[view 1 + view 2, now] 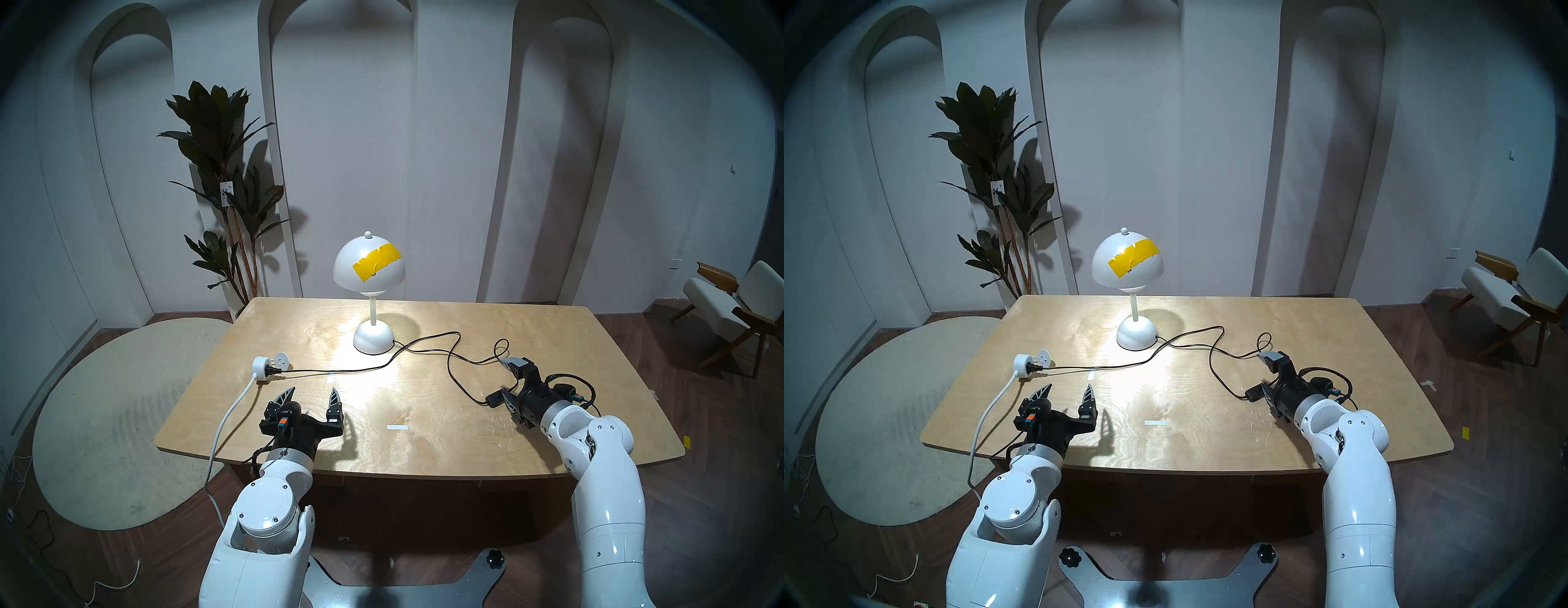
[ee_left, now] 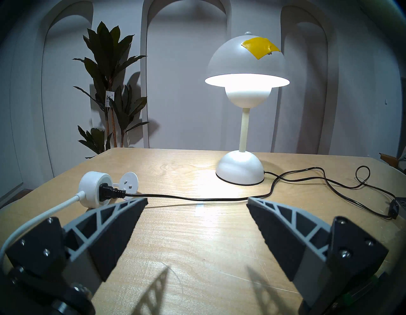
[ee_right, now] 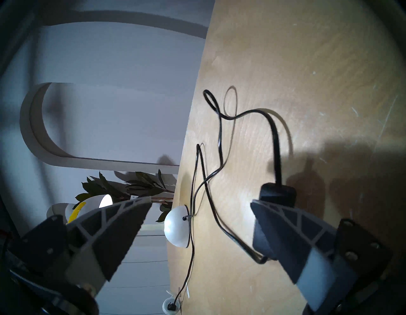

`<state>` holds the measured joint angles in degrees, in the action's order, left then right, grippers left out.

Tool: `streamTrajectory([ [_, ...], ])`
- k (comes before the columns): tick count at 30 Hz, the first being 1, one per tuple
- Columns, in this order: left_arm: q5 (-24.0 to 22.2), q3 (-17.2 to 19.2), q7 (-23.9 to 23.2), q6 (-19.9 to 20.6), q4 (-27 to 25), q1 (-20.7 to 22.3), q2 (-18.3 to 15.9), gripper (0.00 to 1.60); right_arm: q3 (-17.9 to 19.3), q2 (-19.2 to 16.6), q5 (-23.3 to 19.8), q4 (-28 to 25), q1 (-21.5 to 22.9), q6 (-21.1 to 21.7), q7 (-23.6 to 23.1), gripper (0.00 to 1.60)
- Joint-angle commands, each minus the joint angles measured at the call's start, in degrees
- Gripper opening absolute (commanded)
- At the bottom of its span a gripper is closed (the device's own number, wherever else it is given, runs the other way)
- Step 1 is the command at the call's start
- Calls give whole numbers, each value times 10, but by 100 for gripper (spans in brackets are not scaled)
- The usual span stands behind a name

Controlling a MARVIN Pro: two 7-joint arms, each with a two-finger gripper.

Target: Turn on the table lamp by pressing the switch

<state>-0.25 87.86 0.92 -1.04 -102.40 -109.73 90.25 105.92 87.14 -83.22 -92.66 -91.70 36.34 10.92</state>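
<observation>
The white table lamp, with yellow tape on its dome, stands lit at the table's back middle and casts a bright patch on the wood. It also shows in the left wrist view. The black switch lies on the table at the right, on its thin black cable. My right gripper is open and turned on its side. In the right wrist view, its lower finger lies over the switch. My left gripper is open and empty near the front left, just above the table.
A round white socket adapter with a white cable sits at the table's left, with the lamp's black plug in it. The black cable loops across the wooden table. A white tape strip lies near the front. A plant and a chair stand beyond the table.
</observation>
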Motion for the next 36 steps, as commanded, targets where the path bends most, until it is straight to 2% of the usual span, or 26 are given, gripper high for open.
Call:
streamTrajectory([
  [1,0,0,0,-3,-9,5,0,160,-4,-33,11,-67,33,11,-33,160],
  [3,0,0,0,-3,-9,5,0,160,0,-36,9,-72,36,11,-35,160],
  [6,0,0,0,-3,-9,5,0,160,10,-77,47,-102,47,5,-31,160],
  [7,0,0,0,-3,-8,5,0,160,16,-82,67,-106,53,3,-27,160],
  [9,0,0,0,-3,-8,5,0,160,21,-88,76,-113,55,1,-24,160],
  [10,0,0,0,-3,-8,5,0,160,24,-105,93,-127,53,1,-18,160],
  [15,0,0,0,-3,-7,5,0,160,54,-125,170,-128,83,2,-8,160],
  [16,0,0,0,-3,-7,6,0,160,57,-147,198,-131,88,2,-5,160],
  [17,0,0,0,-3,-7,6,0,160,57,-147,198,-131,88,2,-5,160],
  [19,0,0,0,-3,-7,6,0,160,61,-152,229,-135,95,7,-3,160],
  [23,0,0,0,-3,-7,6,0,160,55,-188,295,-140,98,13,0,160],
  [24,0,0,0,-3,-7,6,0,160,59,-180,309,-143,100,14,0,160],
  [25,0,0,0,-3,-8,5,0,160,52,-196,327,-145,98,17,0,160],
  [29,0,0,0,-3,-8,5,0,160,43,-214,391,-154,93,17,-10,160],
  [31,0,0,0,-4,-8,5,0,160,30,-243,438,-161,84,12,-23,160],
  [32,0,0,0,-4,-8,5,0,160,32,-234,458,-166,84,12,-26,160],
  [33,0,0,0,-4,-8,5,0,160,32,-234,458,-166,84,12,-26,160],
  [34,0,0,0,-4,-9,5,0,160,25,-250,472,-167,79,8,-32,160],
  [36,0,0,0,-4,-9,5,0,160,22,-255,501,-169,75,7,-44,160],
])
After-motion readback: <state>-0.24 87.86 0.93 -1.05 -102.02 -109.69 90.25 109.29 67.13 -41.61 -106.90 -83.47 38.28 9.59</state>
